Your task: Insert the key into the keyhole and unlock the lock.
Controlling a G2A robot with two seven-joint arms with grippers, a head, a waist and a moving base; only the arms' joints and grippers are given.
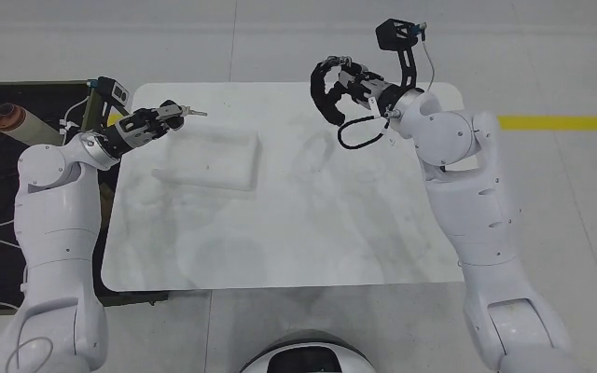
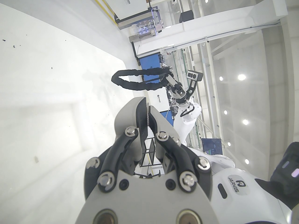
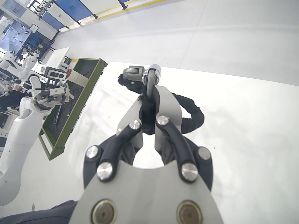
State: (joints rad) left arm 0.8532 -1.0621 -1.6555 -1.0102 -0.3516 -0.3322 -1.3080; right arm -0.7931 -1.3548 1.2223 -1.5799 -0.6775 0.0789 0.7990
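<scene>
Holding the key (image 1: 194, 113) is the left gripper (image 1: 177, 112), up in the air over the far left corner of the table (image 1: 280, 242). Its fingers are pinched tight on the key's grip end. The blade sticks out past the fingertips and points along the far edge towards the other arm. In the left wrist view the pads (image 2: 140, 120) are pressed together with just a thin sliver of key between them.

The right gripper (image 3: 149, 108) is clamped on the lock (image 1: 328, 93), one of those cable locks with a black fabric sleeve. It's held above the far edge of the table, on the right-hand half. The fingers grip the sleeve right behind the metal head (image 3: 140, 74), which pokes out past the fingertips. The rest of the black loop droops down behind the gripper without touching the tabletop. Can't make out the keyhole itself from any angle.

Key and lock are well apart, nothing inserted yet.

Other stuff: a low white block (image 1: 210, 158) lies on the table near the far left corner, just inboard of the left gripper. A green rack (image 3: 70, 108) stands just beside the table's left edge.
</scene>
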